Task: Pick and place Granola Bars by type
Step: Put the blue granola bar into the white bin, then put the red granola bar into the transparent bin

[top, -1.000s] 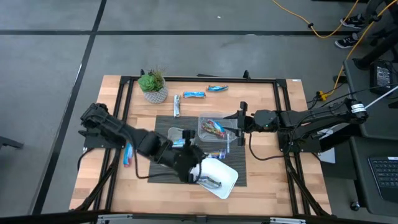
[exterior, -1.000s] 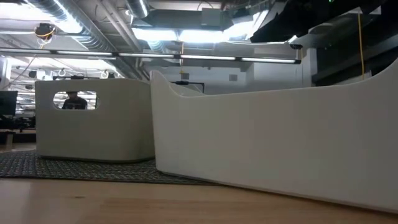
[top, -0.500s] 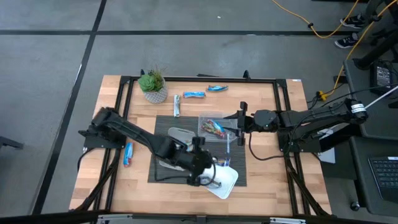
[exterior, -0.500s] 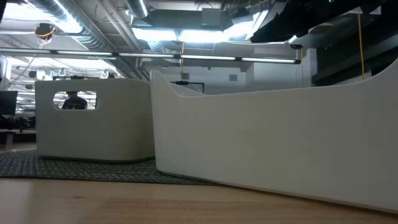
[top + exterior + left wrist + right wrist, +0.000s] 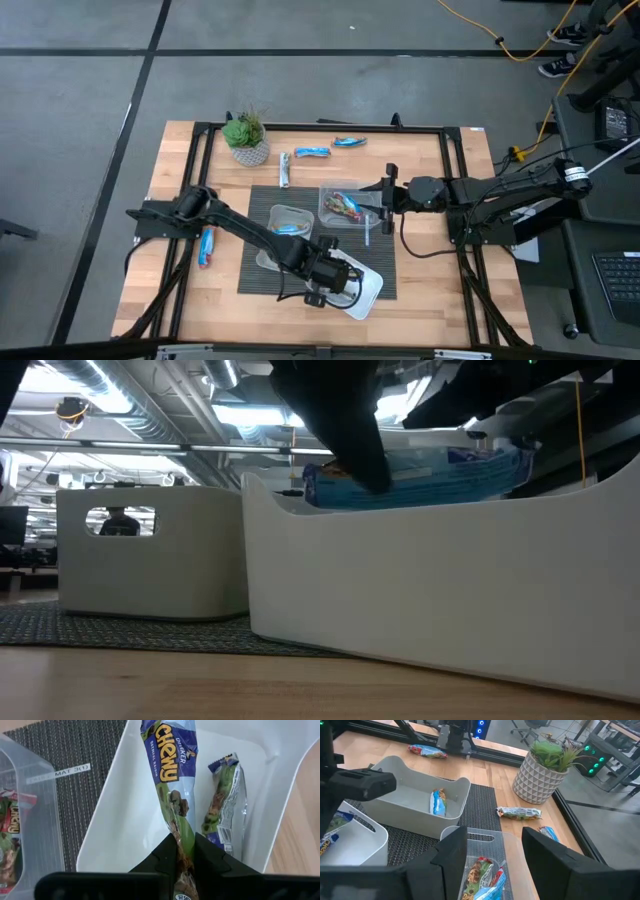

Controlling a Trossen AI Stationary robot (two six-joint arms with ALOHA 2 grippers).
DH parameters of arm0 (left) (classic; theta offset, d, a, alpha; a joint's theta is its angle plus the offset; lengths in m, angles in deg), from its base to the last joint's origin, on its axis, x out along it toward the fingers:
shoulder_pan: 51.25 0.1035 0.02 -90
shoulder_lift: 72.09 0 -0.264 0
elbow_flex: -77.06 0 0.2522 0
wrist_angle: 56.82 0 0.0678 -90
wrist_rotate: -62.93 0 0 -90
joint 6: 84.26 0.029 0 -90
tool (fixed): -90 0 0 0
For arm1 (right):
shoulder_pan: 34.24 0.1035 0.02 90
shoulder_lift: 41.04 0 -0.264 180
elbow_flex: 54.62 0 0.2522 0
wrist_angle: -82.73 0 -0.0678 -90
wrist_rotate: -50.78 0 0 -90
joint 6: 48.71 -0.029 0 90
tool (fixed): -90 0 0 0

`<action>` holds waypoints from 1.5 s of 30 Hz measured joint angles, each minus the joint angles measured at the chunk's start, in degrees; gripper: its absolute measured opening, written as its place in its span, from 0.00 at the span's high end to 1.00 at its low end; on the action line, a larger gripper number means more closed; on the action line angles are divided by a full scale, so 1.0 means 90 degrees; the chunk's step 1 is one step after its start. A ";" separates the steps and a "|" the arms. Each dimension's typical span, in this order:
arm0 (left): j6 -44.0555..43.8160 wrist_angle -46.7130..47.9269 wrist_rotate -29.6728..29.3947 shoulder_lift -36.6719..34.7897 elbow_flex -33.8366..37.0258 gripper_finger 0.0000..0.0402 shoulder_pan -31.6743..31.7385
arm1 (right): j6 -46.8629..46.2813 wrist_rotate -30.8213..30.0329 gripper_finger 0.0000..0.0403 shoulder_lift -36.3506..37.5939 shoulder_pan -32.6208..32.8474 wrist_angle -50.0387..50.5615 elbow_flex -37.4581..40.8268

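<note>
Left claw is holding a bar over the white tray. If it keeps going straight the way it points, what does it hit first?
Likely the white tray floor: the left claw, shut on the blue Chewy bar, points down into it beside a second bar. Depth is unclear.

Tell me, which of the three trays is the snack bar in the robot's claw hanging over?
The white tray, nearest the table's front edge. The left gripper holds a blue Chewy bar above it, beside another bar lying inside.
</note>
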 joint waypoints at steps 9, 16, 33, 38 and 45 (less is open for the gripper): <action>-0.0102 0.0003 -0.0133 -0.0020 0.0000 0.85 0.0037 | 0.0007 0.0002 0.52 0.0000 0.0000 0.0000 0.0000; -0.0102 0.0021 -0.0177 -0.0032 0.0000 0.74 0.0025 | 0.0005 0.0002 0.52 0.0000 0.0000 0.0000 0.0000; -0.3064 0.3813 -0.0399 -0.1705 0.0000 0.62 -0.0981 | 0.0010 0.0002 0.52 0.0003 0.0002 0.0000 0.0000; -0.4937 0.5173 -0.0839 -0.1984 0.0017 0.62 -0.1738 | 0.0006 0.0002 0.52 0.0005 0.0000 0.0000 0.0000; -0.6459 0.5089 -0.1569 -0.2295 0.0479 0.62 -0.2616 | -0.0007 0.0002 0.52 0.0005 0.0000 -0.0001 0.0000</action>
